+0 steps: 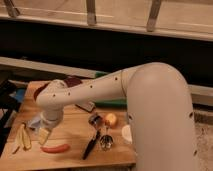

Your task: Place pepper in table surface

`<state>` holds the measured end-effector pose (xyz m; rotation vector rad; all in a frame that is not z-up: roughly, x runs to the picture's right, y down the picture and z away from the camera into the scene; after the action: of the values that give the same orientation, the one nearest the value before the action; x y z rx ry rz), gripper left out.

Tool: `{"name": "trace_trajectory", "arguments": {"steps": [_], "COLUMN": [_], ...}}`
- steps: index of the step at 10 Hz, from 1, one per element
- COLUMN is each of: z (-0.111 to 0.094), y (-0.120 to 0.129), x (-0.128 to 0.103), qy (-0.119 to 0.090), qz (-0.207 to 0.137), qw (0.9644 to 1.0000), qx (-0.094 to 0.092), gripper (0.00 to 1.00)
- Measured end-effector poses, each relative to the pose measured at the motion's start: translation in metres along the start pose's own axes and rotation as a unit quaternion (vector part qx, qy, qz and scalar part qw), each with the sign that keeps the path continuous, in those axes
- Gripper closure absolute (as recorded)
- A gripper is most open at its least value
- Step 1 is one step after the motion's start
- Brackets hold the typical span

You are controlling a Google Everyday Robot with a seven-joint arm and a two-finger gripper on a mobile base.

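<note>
The pepper [55, 148], slim and red-orange, lies flat on the light brown wooden table surface [75, 127] near its front left edge. My gripper [44, 134] hangs at the end of the white arm, just above and to the left of the pepper and apart from it. It holds nothing that I can see. The arm's elbow and forearm fill the right half of the view and hide the table's right side.
Pale yellow banana-like pieces [22, 137] lie at the left edge. A black-handled utensil [91, 145], a metal spoon [105, 141] and a round yellow-orange fruit [110, 119] lie right of the pepper. A green tray [114, 103] and a red bowl [71, 81] stand at the back.
</note>
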<state>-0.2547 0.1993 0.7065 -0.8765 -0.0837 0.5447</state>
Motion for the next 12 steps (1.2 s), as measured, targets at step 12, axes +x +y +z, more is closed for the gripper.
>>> {"name": "trace_trajectory", "arguments": {"steps": [12], "z": [0.029], "y": [0.009], "x": [0.037], "qy": [0.013], "qz": [0.049], "qw": [0.9987], "qx": [-0.007], "gripper": [0.20]}}
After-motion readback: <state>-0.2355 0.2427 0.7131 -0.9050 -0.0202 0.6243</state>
